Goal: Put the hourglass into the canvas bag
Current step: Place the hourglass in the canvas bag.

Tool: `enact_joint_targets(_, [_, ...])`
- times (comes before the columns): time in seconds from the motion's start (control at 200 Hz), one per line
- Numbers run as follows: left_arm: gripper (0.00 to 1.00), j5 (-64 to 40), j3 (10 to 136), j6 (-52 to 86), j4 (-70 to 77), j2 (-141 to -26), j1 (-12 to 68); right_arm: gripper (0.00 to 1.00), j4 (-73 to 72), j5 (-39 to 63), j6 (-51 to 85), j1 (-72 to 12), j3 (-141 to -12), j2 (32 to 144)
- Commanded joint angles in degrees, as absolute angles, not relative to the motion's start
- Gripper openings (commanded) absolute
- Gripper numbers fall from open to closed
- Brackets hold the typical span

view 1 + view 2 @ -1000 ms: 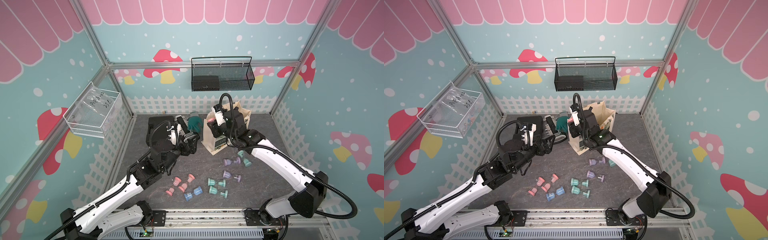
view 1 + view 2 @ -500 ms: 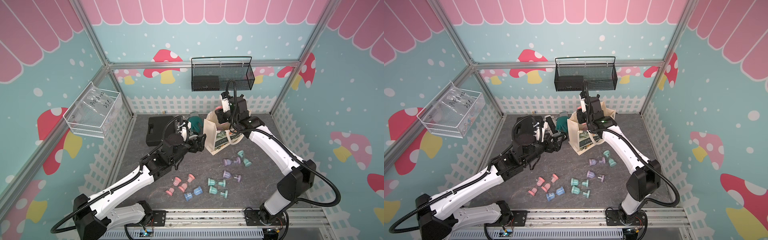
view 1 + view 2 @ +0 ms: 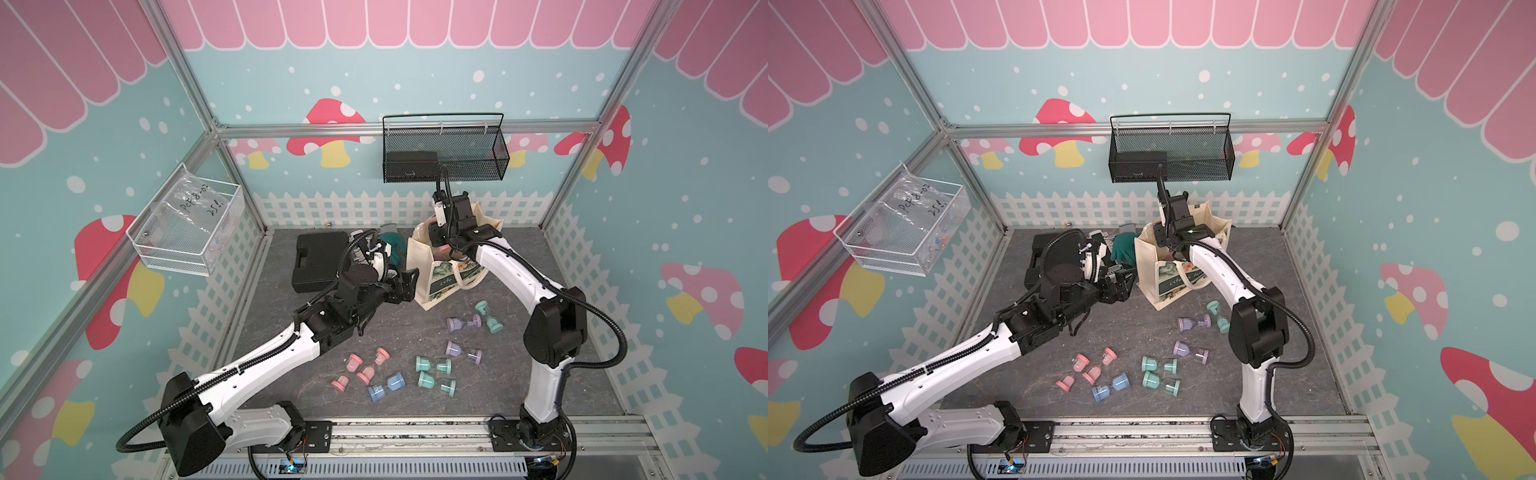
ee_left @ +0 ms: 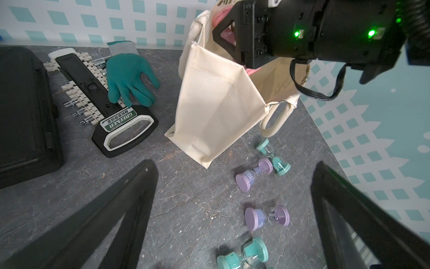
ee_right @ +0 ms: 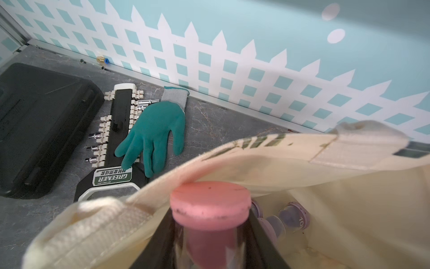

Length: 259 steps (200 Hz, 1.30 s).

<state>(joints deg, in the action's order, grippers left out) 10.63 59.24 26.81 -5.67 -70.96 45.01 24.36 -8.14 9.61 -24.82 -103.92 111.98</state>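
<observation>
The cream canvas bag [image 3: 432, 270] [image 3: 1152, 266] stands upright at the back of the floor, its mouth open. My right gripper [image 3: 437, 237] [image 5: 210, 235] reaches into that mouth from above, shut on a pink hourglass [image 5: 210, 205] just inside the rim. A purple hourglass [image 5: 293, 219] lies at the bottom of the bag. My left gripper [image 3: 409, 283] [image 4: 235, 164] hangs open and holds nothing, beside the bag's plain side [image 4: 216, 100]. Several loose hourglasses lie on the floor: pink [image 3: 361, 370], blue [image 3: 386, 386], teal [image 3: 434, 374] and purple [image 3: 463, 351].
A black case [image 3: 318, 259], a socket holder [image 4: 102, 97] and a green glove [image 3: 392, 245] lie left of the bag. A black wire basket [image 3: 442, 153] hangs on the back wall. A white wire basket hangs on the left wall.
My right arm has swung back and come down over the bag with the pink hourglass, which now dips into the mouth. My left gripper has moved right, up to the bag's side.
</observation>
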Motion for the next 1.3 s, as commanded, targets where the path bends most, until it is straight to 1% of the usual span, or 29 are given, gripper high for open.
enact_joint_targets(0.0, [1.00, 10.1, 60.4, 27.3, -4.5, -71.5, 44.4, 0.19, 24.5, -8.4, 8.3, -24.3, -105.9, 114.6])
enact_joint_targets(0.265, [0.99, 10.3, 59.2, 28.2, -4.3, -71.4, 43.8, 0.22, 24.5, -8.5, 8.1, -24.2, -104.0, 118.5])
enact_joint_targets(0.5, [0.99, 9.7, 58.4, 29.1, -3.7, -71.4, 43.1, 0.25, 23.8, -8.5, 8.6, -24.2, -101.0, 119.8])
enact_joint_targets(0.966, [0.99, 9.0, 58.4, 29.5, -3.6, -71.3, 42.9, 0.48, 24.4, -10.5, 7.7, -24.2, -102.7, 117.2])
enact_joint_targets(1.126, [0.99, 8.9, 58.5, 29.7, -3.8, -70.9, 42.8, 0.57, 25.2, -9.3, 8.2, -24.2, -103.4, 114.8])
enact_joint_targets(1.291, [0.99, 8.4, 58.6, 30.0, -4.0, -70.4, 42.9, 0.62, 26.1, -7.5, 8.6, -24.2, -104.0, 111.3])
